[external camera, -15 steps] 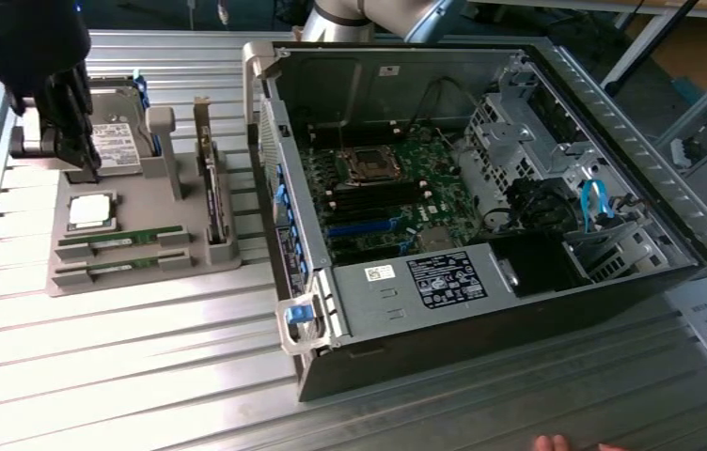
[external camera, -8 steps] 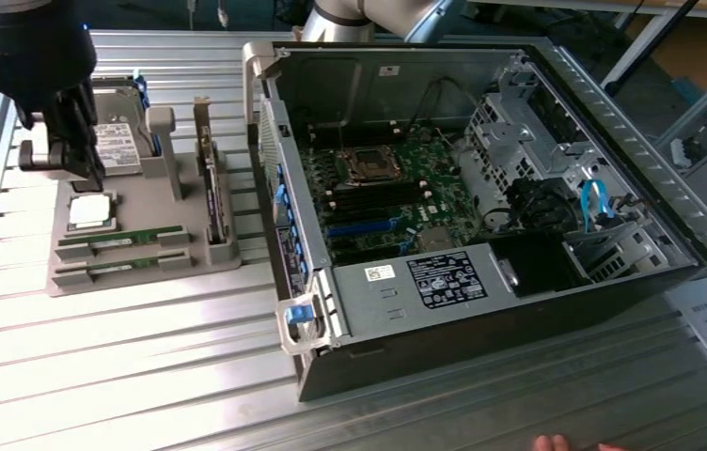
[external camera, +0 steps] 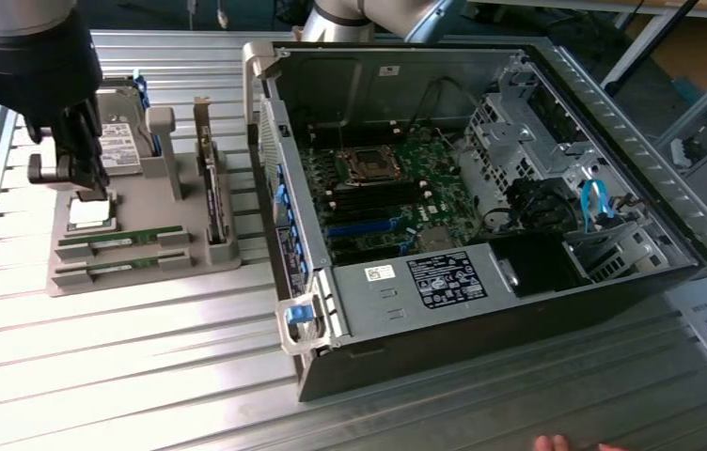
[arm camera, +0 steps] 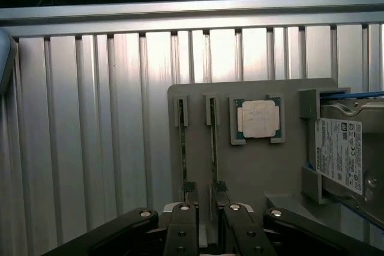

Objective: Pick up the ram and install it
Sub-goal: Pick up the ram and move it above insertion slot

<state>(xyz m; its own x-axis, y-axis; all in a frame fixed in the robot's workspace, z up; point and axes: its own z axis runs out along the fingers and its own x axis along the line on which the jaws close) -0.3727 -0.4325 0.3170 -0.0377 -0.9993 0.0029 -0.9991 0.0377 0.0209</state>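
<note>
Green ram (arm camera: 213,145) near slightly open gripper (arm camera: 204,199)

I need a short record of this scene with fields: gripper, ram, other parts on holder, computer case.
gripper: gripper open, holds nothing, above the holder
ram: first ram stick and second ram stick sit in holder slots, not installed
other parts on holder: processor chip, hard drive
computer case: computer case open, on the exterior view's right of the holder
</note>
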